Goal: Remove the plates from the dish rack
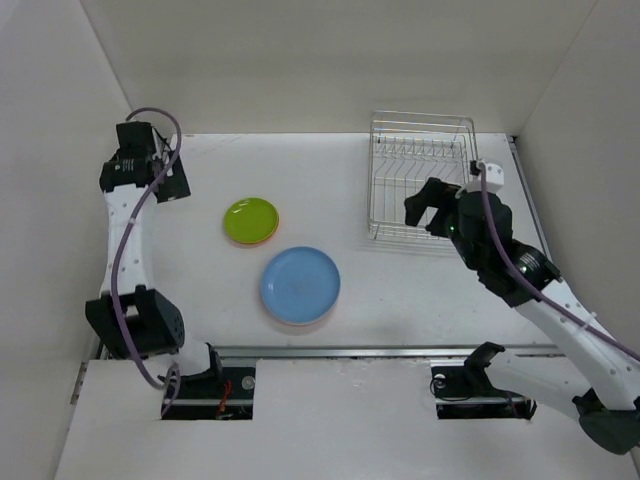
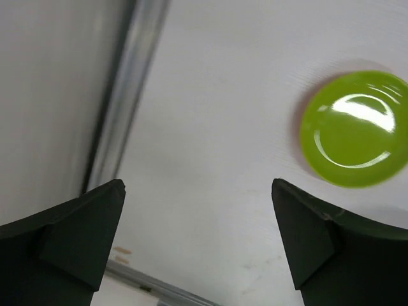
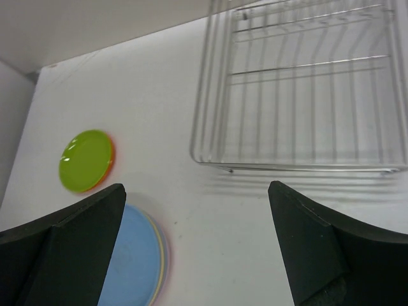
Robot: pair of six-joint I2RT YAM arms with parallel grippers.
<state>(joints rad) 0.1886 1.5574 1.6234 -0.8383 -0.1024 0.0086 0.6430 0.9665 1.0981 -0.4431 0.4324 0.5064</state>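
The silver wire dish rack [image 1: 420, 175] stands at the back right of the table and holds no plates; it also shows in the right wrist view [image 3: 306, 89]. A stack of small plates topped by a green plate [image 1: 251, 221] lies left of centre, with an orange rim under it [image 3: 86, 160]. A stack of larger plates topped by a blue plate [image 1: 300, 284] lies nearer the front [image 3: 131, 264]. My right gripper [image 1: 425, 207] is open and empty at the rack's near edge. My left gripper [image 1: 170, 180] is open and empty at the far left, left of the green plate [image 2: 354, 127].
White walls close in the table at the back and both sides. A metal rail [image 1: 380, 352] runs along the table's near edge, and another rail [image 2: 124, 95] runs along the left wall.
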